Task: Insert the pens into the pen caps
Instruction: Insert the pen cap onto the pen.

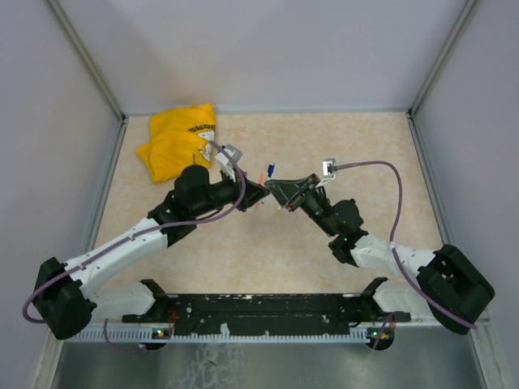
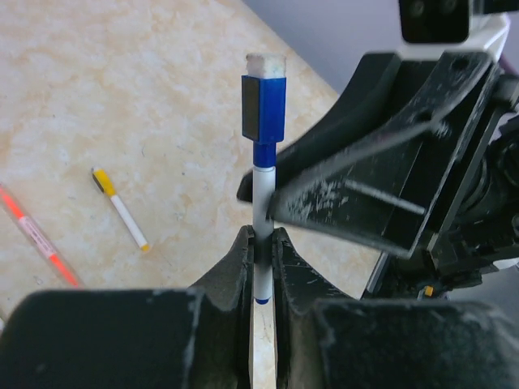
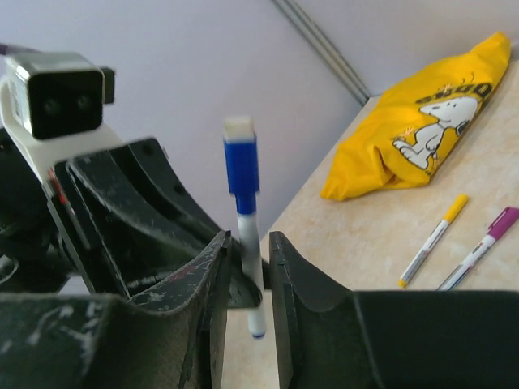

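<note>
Blue-capped pen [image 2: 261, 190] (upright), seemingly in left gripper [image 2: 261, 243]

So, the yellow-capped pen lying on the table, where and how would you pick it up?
Grip the white barrel near its middle, coming straight down with the fingers across its length. The yellow-capped pen lies flat on the table, so only its top and sides are free, and the barrel is thin and straight. The purple-capped pen lies alongside but apart, probably leaving finger room.

The thin white plastic pen [image 2: 261, 198] has a blue cap [image 2: 263, 105]; the crumpled yellow cloth [image 3: 381, 166] shows a white dog print [image 3: 434, 121]
</note>
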You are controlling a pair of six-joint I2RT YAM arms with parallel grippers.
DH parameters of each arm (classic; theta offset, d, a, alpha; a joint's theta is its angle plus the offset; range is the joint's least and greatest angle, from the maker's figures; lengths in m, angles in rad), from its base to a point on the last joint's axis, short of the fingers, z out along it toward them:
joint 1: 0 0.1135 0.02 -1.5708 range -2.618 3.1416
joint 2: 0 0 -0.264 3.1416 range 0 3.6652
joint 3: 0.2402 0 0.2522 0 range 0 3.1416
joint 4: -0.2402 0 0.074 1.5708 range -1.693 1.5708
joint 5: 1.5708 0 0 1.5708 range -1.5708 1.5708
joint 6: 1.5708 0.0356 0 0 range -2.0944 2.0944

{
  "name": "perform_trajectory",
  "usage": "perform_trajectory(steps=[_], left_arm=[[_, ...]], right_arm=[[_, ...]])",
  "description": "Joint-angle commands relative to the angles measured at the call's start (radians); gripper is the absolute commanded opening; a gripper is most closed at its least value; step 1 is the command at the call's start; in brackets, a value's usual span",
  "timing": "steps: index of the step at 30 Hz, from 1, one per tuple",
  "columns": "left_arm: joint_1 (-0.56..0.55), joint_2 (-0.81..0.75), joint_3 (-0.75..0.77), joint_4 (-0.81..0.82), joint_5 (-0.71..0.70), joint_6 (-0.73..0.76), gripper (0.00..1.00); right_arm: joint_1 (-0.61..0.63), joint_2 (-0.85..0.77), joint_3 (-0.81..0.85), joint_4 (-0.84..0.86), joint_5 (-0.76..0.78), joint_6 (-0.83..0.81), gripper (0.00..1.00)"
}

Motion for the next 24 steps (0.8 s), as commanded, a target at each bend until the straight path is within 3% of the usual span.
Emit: perform_trajectory(steps=[1,11,24], left_arm=[[0.001,-0.032,-0.002,0.124,-0.019,0.006,0.00],[0.001,-0.049,-0.011,0.119,-0.021,0.013,0.00],[0.001,-0.079,-0.019,0.091,0.016,0.090,0.00]], right_arm=[[0.029,-0.044,0.022,-0.034,-0.041,-0.024,0.27],[0.029,-0.130,0.029,-0.129,-0.018,-0.073,0.32],[-0.002,-0.369,0.133,-0.581,0.072,-0.238,0.39]])
